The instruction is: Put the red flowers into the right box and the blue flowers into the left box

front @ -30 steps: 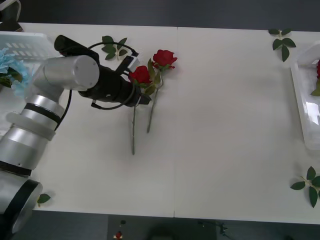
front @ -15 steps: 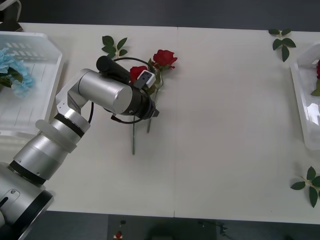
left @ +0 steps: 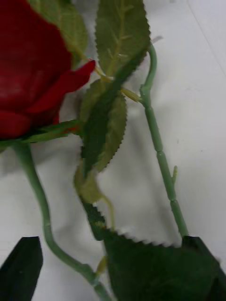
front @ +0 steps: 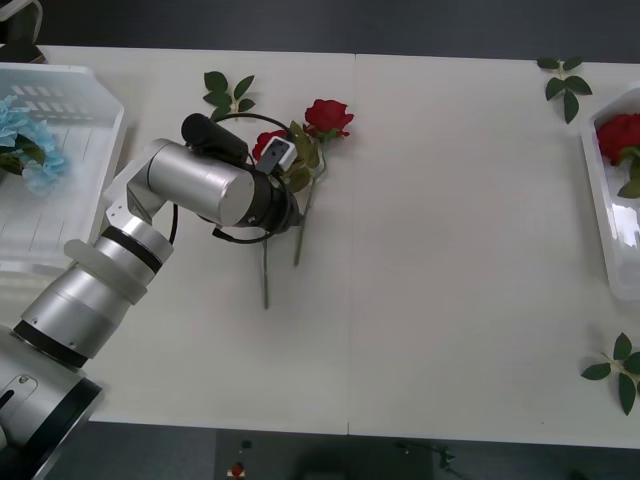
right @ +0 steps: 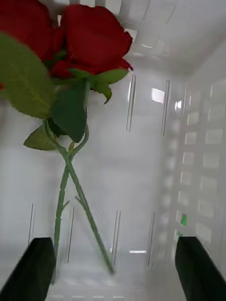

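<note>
Setting: white table [front: 450, 250] beneath a dark far wall, loose leaf sprigs [front: 228, 92] scattered near its edges.
Done, right side: two red roses [right: 94, 37] lying with crossed stems inside the right box [front: 600, 200]; right hand [right: 113, 268] hovering above them, fingers spread wide, empty.
Done, left side: pale blue flowers [front: 20, 140] resting in the slotted left box [front: 95, 150].
Left to do: two red roses [front: 328, 116] on the table, left of centre, well apart from the right box.
In hand: left hand [left: 113, 268] lowered over those stems [left: 160, 155], fingers apart, nothing gripped.
Judgement: roughly halfway for the reds; grasp and carry across outstanding.
</note>
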Controlling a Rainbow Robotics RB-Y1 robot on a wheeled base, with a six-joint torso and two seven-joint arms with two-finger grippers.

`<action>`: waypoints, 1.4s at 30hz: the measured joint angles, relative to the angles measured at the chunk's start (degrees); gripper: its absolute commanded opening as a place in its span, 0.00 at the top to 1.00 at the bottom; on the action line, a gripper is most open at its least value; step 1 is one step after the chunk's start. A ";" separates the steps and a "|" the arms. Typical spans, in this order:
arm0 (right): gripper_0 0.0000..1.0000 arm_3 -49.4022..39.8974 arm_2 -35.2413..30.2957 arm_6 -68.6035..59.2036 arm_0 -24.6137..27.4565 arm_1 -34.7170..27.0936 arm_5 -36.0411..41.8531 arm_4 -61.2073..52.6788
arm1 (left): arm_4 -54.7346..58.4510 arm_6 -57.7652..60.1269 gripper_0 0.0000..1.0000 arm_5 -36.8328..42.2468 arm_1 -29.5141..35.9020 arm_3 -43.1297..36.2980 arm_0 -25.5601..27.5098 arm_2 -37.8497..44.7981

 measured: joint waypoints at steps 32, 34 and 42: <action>0.00 -37.86 0.00 1.55 7.40 2.69 1.00 -35.16 | 0.49 0.00 1.00 -6.23 2.42 -0.51 2.70 -2.62; 0.00 -41.07 0.00 1.65 9.09 2.69 0.68 -36.22 | 3.20 0.00 1.00 -6.23 2.79 -1.90 2.71 -2.53; 0.00 -51.62 -4.95 6.34 16.76 2.70 -0.61 -36.88 | 18.07 0.00 1.00 -0.89 7.72 -18.47 6.48 4.43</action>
